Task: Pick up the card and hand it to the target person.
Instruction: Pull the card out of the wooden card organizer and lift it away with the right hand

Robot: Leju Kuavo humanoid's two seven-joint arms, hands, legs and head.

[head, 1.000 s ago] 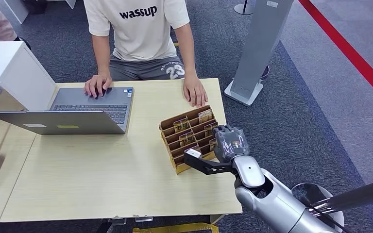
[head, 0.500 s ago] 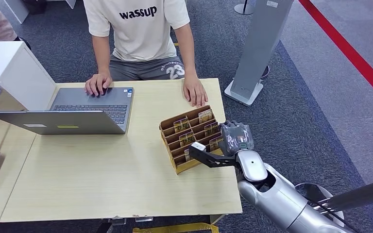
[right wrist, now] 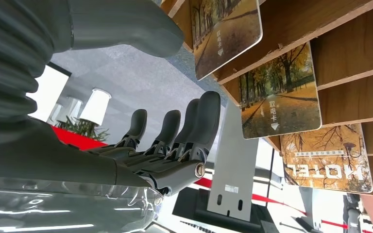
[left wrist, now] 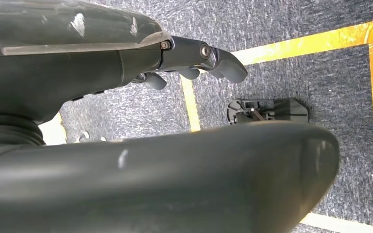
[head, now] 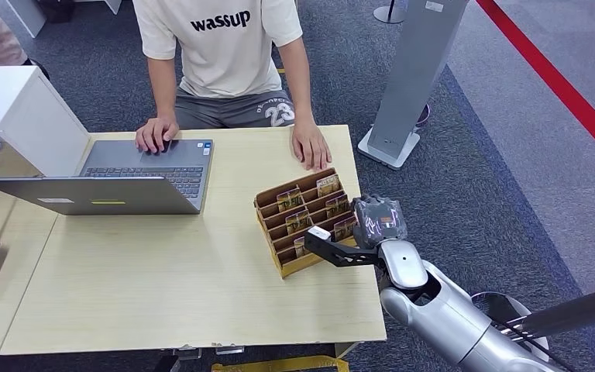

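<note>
A brown cardboard card holder (head: 266,203) stands on the right part of the wooden table (head: 163,271), with several autumn-tree cards in its slots, such as one card (head: 289,198). My right hand (head: 372,225) hovers at the holder's right side, its wrist camera reaching over the front rows. In the right wrist view the fingers (right wrist: 175,138) are spread and hold nothing, close to a tree card (right wrist: 279,94) and a HOTEL card (right wrist: 328,160). The person (head: 225,46) in a white shirt sits at the far side. My left hand (left wrist: 199,56) hangs over the floor, holding nothing.
An open grey laptop (head: 124,178) lies left of the holder, with one of the person's hands on it and the other (head: 311,147) flat on the table just beyond the holder. A white box (head: 15,108) stands far left. A grey stand (head: 414,77) rises right of the table.
My right hand has shifted slightly right and away from me along the holder's side, and its wrist camera now lies further up over the rows. The person has stayed still.
</note>
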